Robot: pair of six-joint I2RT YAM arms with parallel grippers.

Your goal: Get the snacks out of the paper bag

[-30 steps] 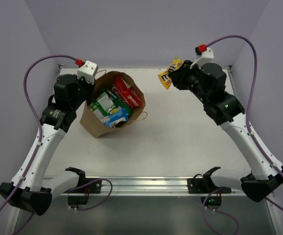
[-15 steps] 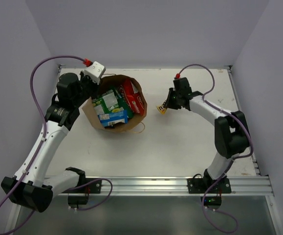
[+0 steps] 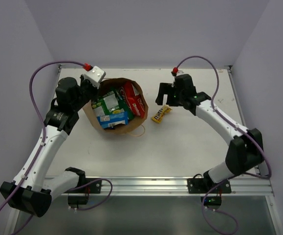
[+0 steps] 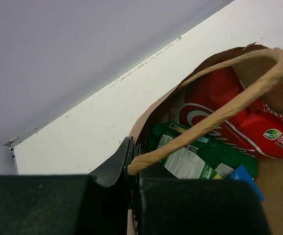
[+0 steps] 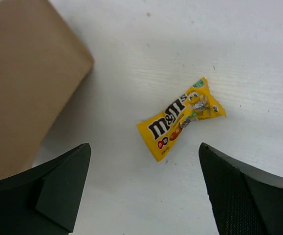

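Note:
The brown paper bag (image 3: 96, 122) stands open at the left of the table, tilted toward the camera. Inside it are snacks: a red bag (image 3: 133, 98), a green bag (image 3: 107, 103) and a blue pack (image 3: 114, 118). My left gripper (image 3: 89, 93) is shut on the bag's rim (image 4: 141, 125), right where the twisted handle (image 4: 219, 112) is fixed. A yellow M&M's packet (image 3: 161, 113) lies flat on the table to the right of the bag. My right gripper (image 5: 144, 147) hangs open just above the packet (image 5: 180, 120), with nothing between its fingers.
The bag's second handle (image 3: 136, 131) lies on the table in front of it. The bag's brown side (image 5: 24, 88) is close to the left of my right gripper. A metal rail (image 3: 146, 183) runs along the near edge, and walls close in the back and sides.
My right gripper has opened and let go of the yellow packet, which now lies on the table beside the bag. The left gripper still holds the bag's rim.

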